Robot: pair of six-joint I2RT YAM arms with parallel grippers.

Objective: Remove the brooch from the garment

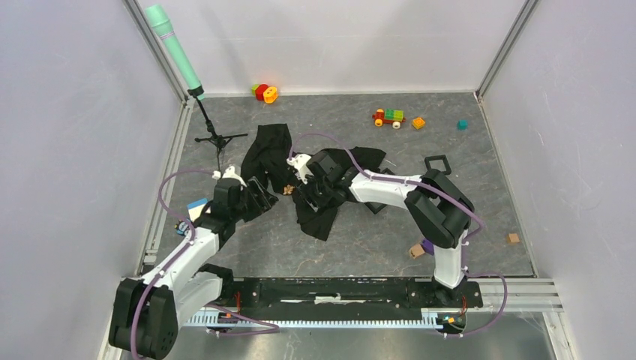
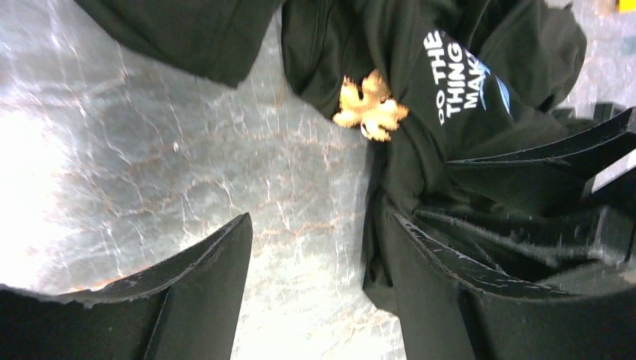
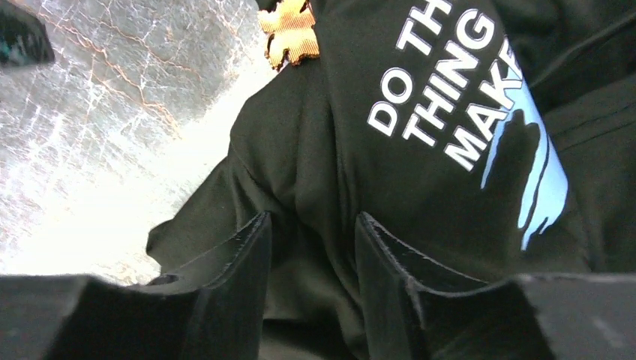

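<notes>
**One brooch at the cloth's edge, left gripper open and waiting**

We count one brooch (image 2: 370, 106), one garment (image 1: 270, 154) and two grippers working on them. The brooch sits on a fold at the garment's edge, just beside bare worktop (image 2: 150, 150) and near the white lettering. Seen from above, it lies between the two grippers.

The left gripper (image 2: 321, 217) is spread wide and has hold of nothing. Worktop and a strip of black hem show between its fingers, and the brooch lies ahead of it, nearer its right finger. The right gripper (image 3: 313, 221) has its fingers half open and closing, with a fold of black cloth between them. We judge that it is about to pinch the garment, just short of the print.

We expect the brooch to be very light, with thin ribbed petals that would crumple under a hard squeeze. The garment is limp and would likely rise with the pin unless pinned down. We would take the brooch across its petals from the worktop side. Its fastening is hidden, so we cannot tell how it releases.

One toy train (image 1: 389, 117) stands well apart at the far side.
</notes>
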